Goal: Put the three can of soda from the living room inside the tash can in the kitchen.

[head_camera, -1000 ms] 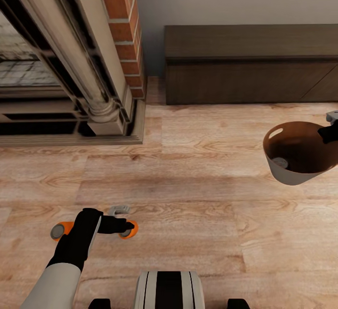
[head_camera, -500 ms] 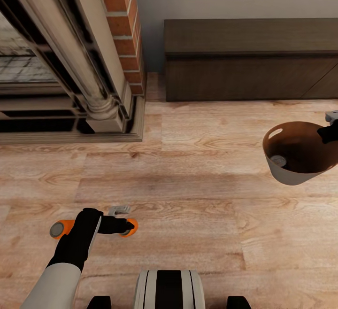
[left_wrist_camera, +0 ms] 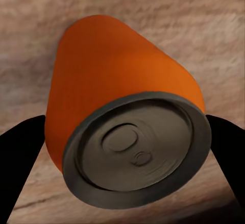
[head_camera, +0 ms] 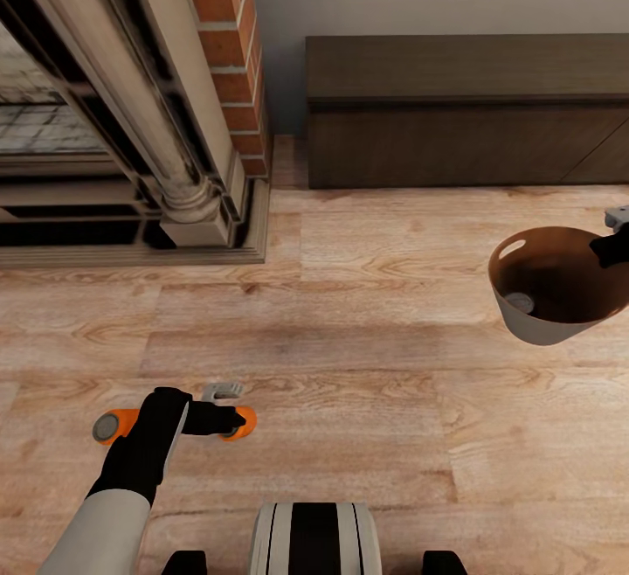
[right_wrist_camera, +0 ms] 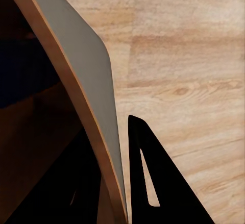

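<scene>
My left gripper (head_camera: pixel 229 420) is shut on an orange can of soda (head_camera: pixel 244 422) low over the wood floor. In the left wrist view that can (left_wrist_camera: pixel 117 91) sits between the black fingers (left_wrist_camera: pixel 18 173), grey top toward the camera. A second orange can (head_camera: pixel 114 426) shows just beside my left forearm; I cannot tell whether it rests on the floor. At the right, my right gripper (head_camera: pixel 611 248) is shut on the rim of the tash can (head_camera: pixel 542 323), light grey outside and brown inside. It hangs above the floor, and a grey can top (head_camera: pixel 521 301) shows inside it. The right wrist view has the rim (right_wrist_camera: pixel 97 76) between the fingers (right_wrist_camera: pixel 145 183).
A brick-flanked fireplace (head_camera: pixel 114 121) with a stone step fills the upper left. A long dark low cabinet (head_camera: pixel 467 116) stands against the grey wall ahead. Light wood floor (head_camera: pixel 367 365) spreads between them and my base (head_camera: pixel 314 540).
The view shifted slightly, so the cabinet and fireplace sit a little higher. The held orange can rose a touch and its grey end turned out of sight. The tash can stayed put.
</scene>
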Available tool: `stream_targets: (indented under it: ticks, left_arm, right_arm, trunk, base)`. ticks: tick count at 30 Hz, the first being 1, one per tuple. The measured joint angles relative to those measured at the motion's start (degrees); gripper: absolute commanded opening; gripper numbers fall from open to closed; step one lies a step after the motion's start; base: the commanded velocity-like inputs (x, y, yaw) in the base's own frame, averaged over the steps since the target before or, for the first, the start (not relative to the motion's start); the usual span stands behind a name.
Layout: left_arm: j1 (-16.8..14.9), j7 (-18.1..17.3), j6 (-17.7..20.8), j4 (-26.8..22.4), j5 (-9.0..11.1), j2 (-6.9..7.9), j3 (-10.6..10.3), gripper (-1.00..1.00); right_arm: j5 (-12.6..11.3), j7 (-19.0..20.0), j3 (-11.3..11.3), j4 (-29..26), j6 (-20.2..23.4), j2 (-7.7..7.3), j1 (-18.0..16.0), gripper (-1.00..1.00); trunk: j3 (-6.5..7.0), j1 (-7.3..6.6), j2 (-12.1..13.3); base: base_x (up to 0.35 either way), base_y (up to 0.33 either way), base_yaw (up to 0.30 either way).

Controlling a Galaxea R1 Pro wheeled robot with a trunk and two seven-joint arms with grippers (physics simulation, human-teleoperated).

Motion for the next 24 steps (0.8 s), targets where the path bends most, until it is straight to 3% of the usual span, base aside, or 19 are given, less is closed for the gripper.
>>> stream_targets:
  ticks: [3, 17, 24]
  left_arm:
    - [-0.01, 0.06, 0.09, 0.02, 0.04, -0.03, 0.0, -1.0]
    - [0.0, 0.19, 0.16, 0.03, -0.06, 0.04, -0.04, -1.0]
    - [0.0, -0.07, 0.24, 0.02, -0.06, 0.05, -0.04, -1.0]
  right_arm:
    - [-0.03, -0.01, -0.01, -0.01, 0.0, -0.01, 0.02, -1.0]
    - [0.03, 0.02, 0.03, 0.06, 0.0, 0.1, 0.16, -1.0]
    - [-0.11, 0.06, 0.12, 0.06, 0.0, 0.23, 3.09, -1.0]
  trunk:
    - [0.0, 0.0, 0.0]
    - [3.09, -0.37, 0.18]
    - [4.64, -0.54, 0.28]
  base:
    - [0.0, 0.0, 0.0]
    - [0.0, 0.0, 0.0]
    - [0.0, 0.0, 0.0]
